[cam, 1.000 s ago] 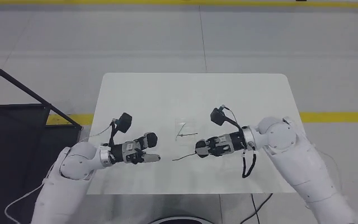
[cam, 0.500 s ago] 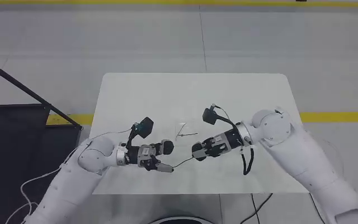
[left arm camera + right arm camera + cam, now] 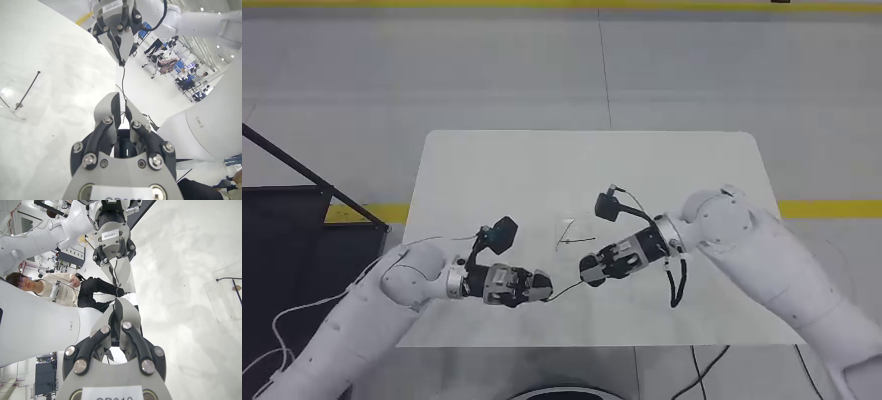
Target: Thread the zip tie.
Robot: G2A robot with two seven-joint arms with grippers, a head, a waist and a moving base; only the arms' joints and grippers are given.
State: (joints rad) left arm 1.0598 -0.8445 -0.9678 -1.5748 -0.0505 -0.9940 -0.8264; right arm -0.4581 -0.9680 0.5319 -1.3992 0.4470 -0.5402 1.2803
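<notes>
Your right gripper (image 3: 115,299) is the one closest to the camera. Its two fingers are pressed together at the tips. The left gripper (image 3: 117,285) faces it, and the two sets of tips are about a finger's length apart. Its fingers are nearly together too. The tie (image 3: 117,287) crosses the clear gap between the tips. It is very thin and hard to see against the dark behind it. The white table (image 3: 179,313) spreads out beside the grippers. Farther off on it lies a clear bag (image 3: 223,302), with two black spare ties (image 3: 226,278) and a small brown spot (image 3: 236,287).
</notes>
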